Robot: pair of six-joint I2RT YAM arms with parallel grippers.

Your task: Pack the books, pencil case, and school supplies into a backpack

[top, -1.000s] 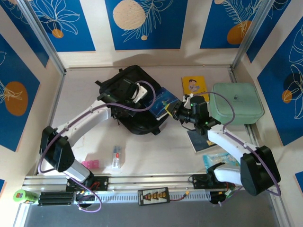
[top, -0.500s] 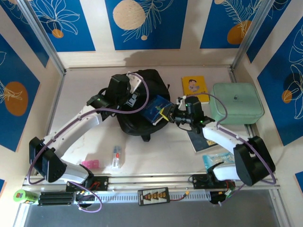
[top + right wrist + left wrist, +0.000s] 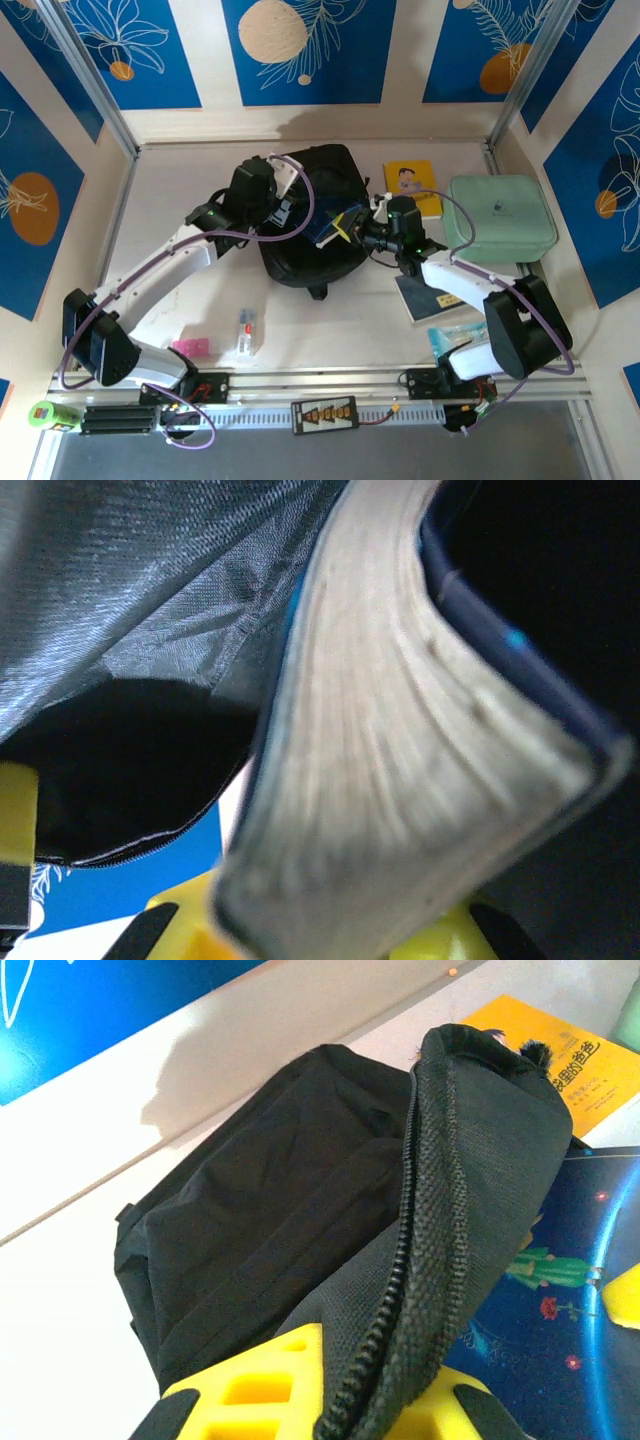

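Observation:
The black backpack (image 3: 310,190) lies at the table's middle back. My left gripper (image 3: 283,210) is shut on the zipper edge of the backpack (image 3: 300,1230), which runs up between my yellow fingers (image 3: 260,1390). My right gripper (image 3: 366,236) is shut on the dark blue book (image 3: 335,222), whose far end sits at the backpack's mouth. In the right wrist view the book's page edge (image 3: 400,780) fills the space between my jaws, with the grey lining (image 3: 150,590) on the left. The yellow book (image 3: 413,187) lies flat behind my right gripper. A dark book (image 3: 430,297) lies under my right arm.
A mint-green rounded case (image 3: 502,218) stands at the right, close to the right arm. A teal packet (image 3: 455,338) lies near the right base. A pink item (image 3: 190,347) and a small clear tube (image 3: 246,333) lie at the front left. Frame posts stand at the back corners.
My left gripper has pulled the backpack toward the back and right, lifting its edge. My right gripper has carried the blue book left, up to the backpack's mouth.

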